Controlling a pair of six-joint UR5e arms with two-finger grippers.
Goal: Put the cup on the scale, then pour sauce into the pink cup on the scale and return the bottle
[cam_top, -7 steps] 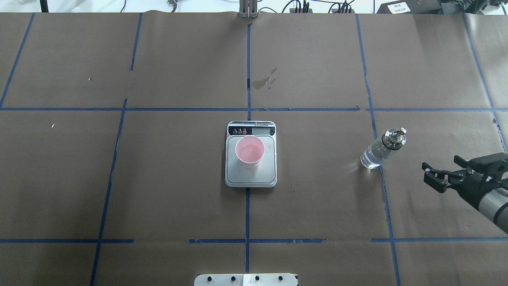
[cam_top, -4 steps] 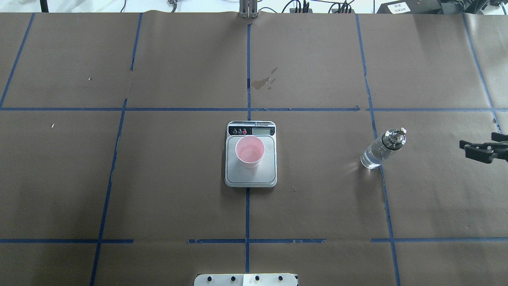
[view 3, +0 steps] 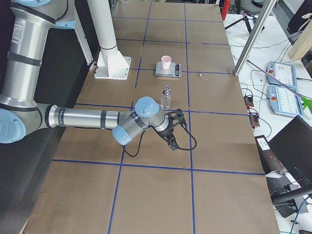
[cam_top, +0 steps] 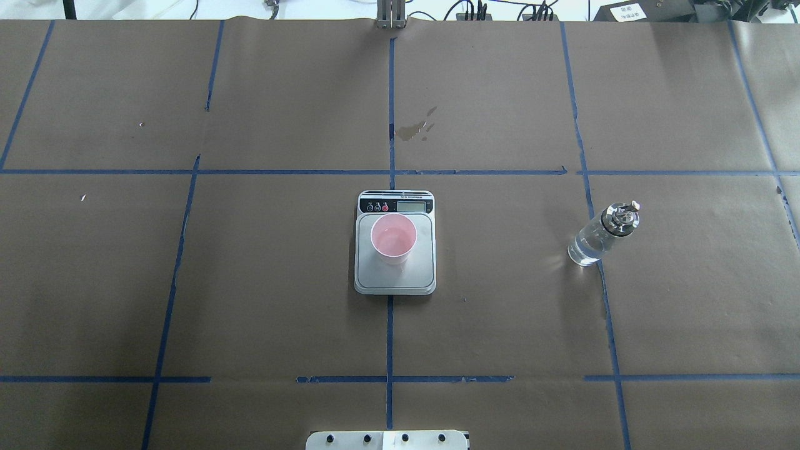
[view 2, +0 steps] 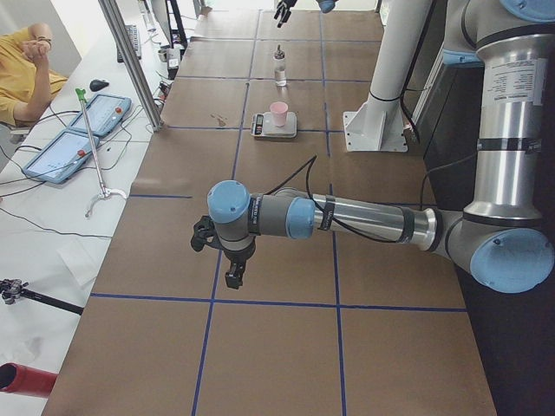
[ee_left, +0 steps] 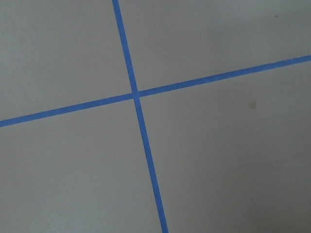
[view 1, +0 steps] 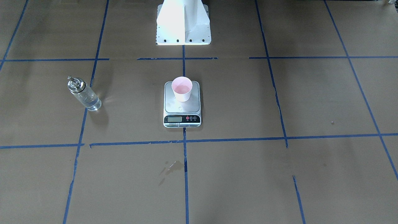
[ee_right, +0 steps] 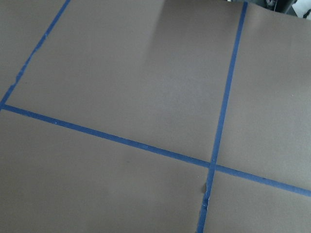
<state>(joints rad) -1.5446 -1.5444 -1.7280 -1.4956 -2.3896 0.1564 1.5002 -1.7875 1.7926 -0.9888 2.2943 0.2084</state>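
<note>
the cup [cam_top: 394, 237] stands on the scale [cam_top: 422, 270], and the bottle [cam_top: 594, 241] stands well apart to the scale's right.

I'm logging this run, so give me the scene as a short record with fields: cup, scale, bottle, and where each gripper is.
cup: upright on the scale's platform, a little clear liquid seemingly inside
scale: flat on the table, display on the side away from the robot
bottle: upright, to the robot's right of the scale, apart from it, held by nothing
left gripper: over bare table, far from the scale; open or shut unclear
right gripper: beyond the bottle from the scale, holding nothing; open or shut unclear
</note>
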